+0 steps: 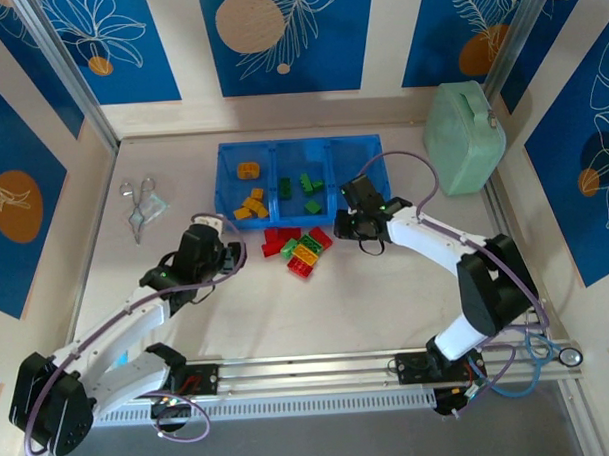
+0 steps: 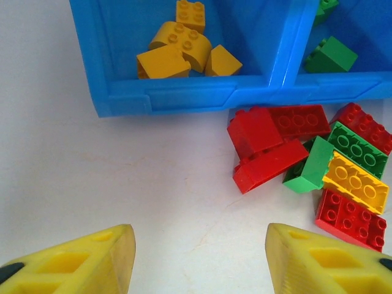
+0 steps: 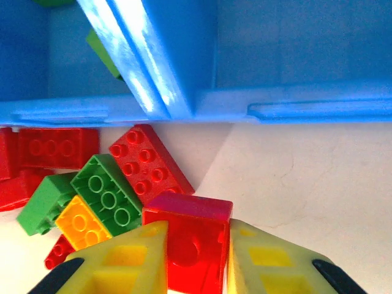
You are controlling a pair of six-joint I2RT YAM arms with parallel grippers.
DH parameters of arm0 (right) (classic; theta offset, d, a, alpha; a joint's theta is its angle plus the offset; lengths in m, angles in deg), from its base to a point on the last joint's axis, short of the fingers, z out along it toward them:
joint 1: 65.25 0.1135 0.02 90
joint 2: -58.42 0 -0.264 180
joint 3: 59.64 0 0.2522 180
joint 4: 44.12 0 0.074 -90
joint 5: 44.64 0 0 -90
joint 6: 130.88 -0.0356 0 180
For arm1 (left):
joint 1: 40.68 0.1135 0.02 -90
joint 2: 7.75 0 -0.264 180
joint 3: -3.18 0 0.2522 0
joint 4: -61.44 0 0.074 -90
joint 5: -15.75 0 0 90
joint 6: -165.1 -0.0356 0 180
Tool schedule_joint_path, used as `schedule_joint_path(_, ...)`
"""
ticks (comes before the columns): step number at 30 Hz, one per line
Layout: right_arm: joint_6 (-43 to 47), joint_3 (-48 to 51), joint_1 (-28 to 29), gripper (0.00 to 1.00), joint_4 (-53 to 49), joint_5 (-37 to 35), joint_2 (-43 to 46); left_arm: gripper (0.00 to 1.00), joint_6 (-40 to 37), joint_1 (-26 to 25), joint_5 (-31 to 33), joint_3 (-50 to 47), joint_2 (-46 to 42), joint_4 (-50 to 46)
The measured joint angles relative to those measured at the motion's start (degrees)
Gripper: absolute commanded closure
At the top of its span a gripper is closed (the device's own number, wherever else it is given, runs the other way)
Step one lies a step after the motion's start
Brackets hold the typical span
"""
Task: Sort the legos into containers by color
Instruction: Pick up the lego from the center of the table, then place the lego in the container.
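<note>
A red studded plastic brick (image 3: 184, 229) was gripped in the shut right claw (image 3: 197, 260) at the right of the pile, just near the translucent blue plastic tray (image 1: 354, 158). The left claw (image 2: 199, 251) was held part-open and empty. A lift into the bare right compartment was judged to be called for next.

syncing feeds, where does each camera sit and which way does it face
Top external: above and behind the robot, looking down on table, tray, left arm and right arm.
Left wrist: low over the table, facing the tray's front; open left gripper at bottom.
Right wrist: nearer the tray's front; right gripper shut on red brick.
Shared: both wrist views catch the loose brick pile.
</note>
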Motion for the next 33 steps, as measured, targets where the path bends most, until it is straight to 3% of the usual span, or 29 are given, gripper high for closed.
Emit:
schedule_joint_path(8,2.49,-5.33,-0.68,0.74,-3.50,-1.51,1.11,0.43,3.82,-4.50,0.50,-5.46,-0.07,0.00)
schedule_joint_path(15,5.81,-13.09,-5.90,0.74,-4.50,-1.44,-1.84,0.43,7.04,-9.75,2.12,-7.45,0.00,0.15)
schedule_joint_path(25,9.20,-20.63,-13.92,0.74,-5.73,0.81,-11.72,0.43,7.67,-11.45,3.54,-7.50,0.02,0.33)
schedule_joint_path(33,10.54,-25.55,-14.99,0.74,-6.67,2.25,-17.14,0.43,8.11,-12.20,4.42,-7.50,0.02,0.50)
